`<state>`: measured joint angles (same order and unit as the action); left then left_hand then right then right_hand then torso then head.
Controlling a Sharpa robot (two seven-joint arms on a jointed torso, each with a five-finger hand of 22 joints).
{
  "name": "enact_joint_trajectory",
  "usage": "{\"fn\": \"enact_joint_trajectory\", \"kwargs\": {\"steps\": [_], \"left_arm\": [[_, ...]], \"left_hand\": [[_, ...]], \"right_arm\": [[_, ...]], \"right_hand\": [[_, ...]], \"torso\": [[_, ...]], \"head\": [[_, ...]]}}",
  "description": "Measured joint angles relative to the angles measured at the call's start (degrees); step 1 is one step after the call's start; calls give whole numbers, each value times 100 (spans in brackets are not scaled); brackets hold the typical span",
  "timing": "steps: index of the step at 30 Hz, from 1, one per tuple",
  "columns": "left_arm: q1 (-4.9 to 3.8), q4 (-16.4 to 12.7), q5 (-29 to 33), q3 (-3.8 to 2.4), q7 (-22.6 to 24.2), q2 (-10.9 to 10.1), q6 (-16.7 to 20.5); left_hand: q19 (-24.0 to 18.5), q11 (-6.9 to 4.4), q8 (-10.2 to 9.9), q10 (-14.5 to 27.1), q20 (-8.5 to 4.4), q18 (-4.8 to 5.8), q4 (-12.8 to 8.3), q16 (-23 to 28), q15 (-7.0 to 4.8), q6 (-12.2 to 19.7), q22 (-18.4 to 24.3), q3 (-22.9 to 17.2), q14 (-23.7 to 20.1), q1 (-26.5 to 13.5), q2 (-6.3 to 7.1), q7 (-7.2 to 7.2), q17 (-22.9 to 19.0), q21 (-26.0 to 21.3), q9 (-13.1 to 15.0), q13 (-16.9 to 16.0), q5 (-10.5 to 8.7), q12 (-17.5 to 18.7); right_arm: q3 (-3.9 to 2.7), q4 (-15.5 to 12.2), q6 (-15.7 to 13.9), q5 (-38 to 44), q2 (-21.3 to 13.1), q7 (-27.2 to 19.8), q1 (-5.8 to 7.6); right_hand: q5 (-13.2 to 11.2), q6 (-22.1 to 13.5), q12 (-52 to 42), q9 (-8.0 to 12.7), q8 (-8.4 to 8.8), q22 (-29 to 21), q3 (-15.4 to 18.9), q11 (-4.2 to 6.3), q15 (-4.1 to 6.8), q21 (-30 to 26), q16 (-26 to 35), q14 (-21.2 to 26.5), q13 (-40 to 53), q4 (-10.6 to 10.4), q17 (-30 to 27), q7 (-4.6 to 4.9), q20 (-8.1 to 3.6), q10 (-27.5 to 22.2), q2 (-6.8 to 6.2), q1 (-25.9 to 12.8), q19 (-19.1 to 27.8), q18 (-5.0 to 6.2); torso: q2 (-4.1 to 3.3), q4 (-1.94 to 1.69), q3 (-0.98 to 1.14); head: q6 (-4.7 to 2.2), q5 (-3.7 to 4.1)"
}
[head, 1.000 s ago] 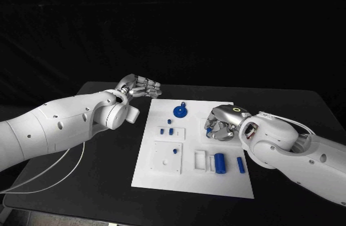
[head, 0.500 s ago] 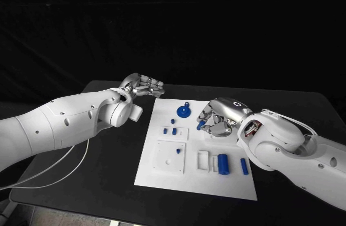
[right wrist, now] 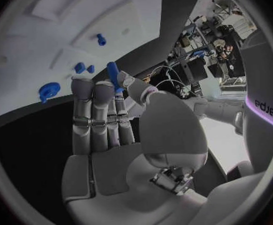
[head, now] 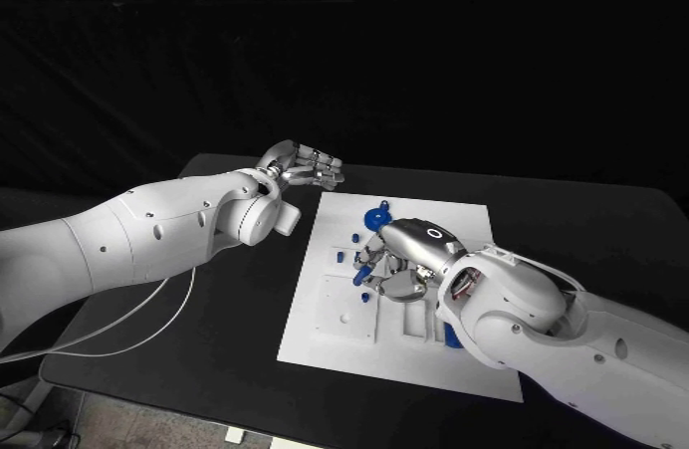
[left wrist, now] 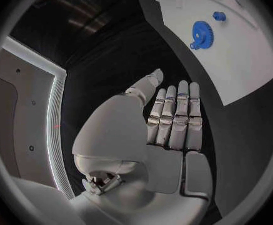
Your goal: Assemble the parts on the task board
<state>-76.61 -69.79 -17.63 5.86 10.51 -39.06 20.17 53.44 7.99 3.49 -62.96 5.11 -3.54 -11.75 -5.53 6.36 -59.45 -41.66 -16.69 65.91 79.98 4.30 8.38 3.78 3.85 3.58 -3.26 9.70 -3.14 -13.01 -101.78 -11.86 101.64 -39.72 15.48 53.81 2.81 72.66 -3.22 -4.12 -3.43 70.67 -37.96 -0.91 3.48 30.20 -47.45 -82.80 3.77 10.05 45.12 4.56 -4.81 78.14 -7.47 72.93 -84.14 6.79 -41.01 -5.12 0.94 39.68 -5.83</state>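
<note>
The right hand (head: 395,265) hangs over the middle of the white board (head: 324,320), and it is plainly the nearer hand to the work. Its fingers (right wrist: 94,116) pinch a small blue peg (right wrist: 113,75) against the thumb, the peg's long axis running out past the fingertips toward the board. Just beyond it lie two small blue pieces (right wrist: 83,68) and, further off, a blue gear (right wrist: 48,91). The left hand (head: 305,166) floats over the dark worktop (head: 215,300) at upper left of the frame, off the board's corner, fingers straight and holding nothing.
</note>
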Motion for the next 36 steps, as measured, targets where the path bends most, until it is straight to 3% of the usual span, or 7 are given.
{"fn": "enact_joint_trajectory", "kwargs": {"steps": [8,16,24,36], "left_arm": [[0,24,5,2,0,70,-11],[0,37,10,3,0,102,-30],[1,47,13,4,-1,107,-43],[2,89,16,5,-4,118,-61]], "left_hand": [[0,0,0,0,0,0,0,0,0,0,0,0,0,0,0,0,0,0,0,0,0,0],[0,0,0,0,0,0,0,0,0,0,1,0,0,0,0,0,0,0,0,0,0,0],[0,0,0,0,0,0,0,0,0,0,1,0,0,0,0,0,0,0,0,0,0,0],[0,0,0,0,0,0,0,0,0,0,2,0,0,0,0,0,0,0,0,0,0,0]], "right_arm": [[318,130,-56,99,287,-77,-33],[506,270,-55,170,412,-101,-94],[560,318,-6,244,411,-102,-106],[574,317,69,337,360,-81,-118]], "right_hand": [[0,0,13,0,0,0,-16,1,0,0,0,0,-17,17,0,-2,1,0,0,1,0,4],[-15,-7,-9,0,-1,-1,-15,0,0,0,0,0,-20,18,-1,-10,1,-2,-1,1,0,6],[-16,22,-9,0,-1,-1,8,0,0,1,0,0,-20,41,-1,-11,2,-3,2,0,0,7],[-21,22,-9,0,-1,4,18,-1,0,8,0,0,-14,49,-1,-13,4,-4,34,-32,-1,9]], "torso": [[-5,-3,-4],[-8,-7,-3],[-9,-4,0],[-11,2,5]], "head": [[30,-103],[55,-166],[81,-185],[104,-188]]}}
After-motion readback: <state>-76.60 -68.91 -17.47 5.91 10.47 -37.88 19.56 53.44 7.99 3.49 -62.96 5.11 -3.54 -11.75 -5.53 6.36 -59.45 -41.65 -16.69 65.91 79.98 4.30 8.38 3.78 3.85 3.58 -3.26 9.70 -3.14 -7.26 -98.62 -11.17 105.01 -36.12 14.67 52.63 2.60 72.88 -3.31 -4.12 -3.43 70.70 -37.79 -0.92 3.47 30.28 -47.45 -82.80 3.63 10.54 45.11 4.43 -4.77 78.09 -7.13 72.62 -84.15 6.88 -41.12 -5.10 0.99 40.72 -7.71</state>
